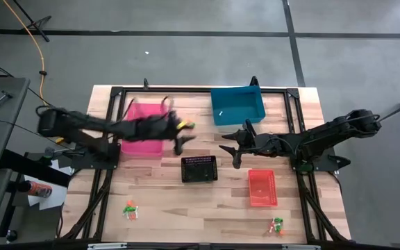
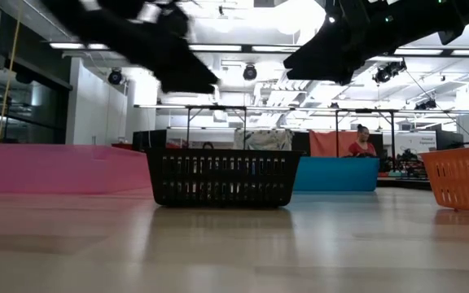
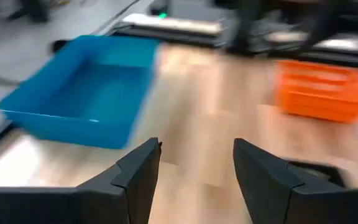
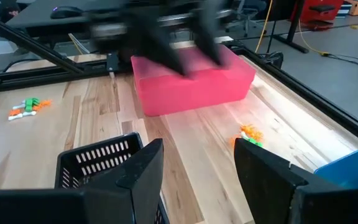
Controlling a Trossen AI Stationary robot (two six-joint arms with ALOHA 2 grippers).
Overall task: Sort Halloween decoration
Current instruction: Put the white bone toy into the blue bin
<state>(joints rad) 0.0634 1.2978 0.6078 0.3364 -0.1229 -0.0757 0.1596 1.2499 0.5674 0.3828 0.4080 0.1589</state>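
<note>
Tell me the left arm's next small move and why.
Probably swing the left tool, open and empty beside the pink bin, back toward the trinkets at the table's near left edge. They are still unsorted, and no trinket is in its fingers. The right tool hangs open mid-table.

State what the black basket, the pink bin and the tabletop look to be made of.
Black basket: probably moulded plastic, matte, with slotted lattice walls.
Pink bin: probably plastic, with smooth solid walls and a slightly translucent look.
Tabletop: wood, with pale planks and visible grain under a light sheen.
</note>
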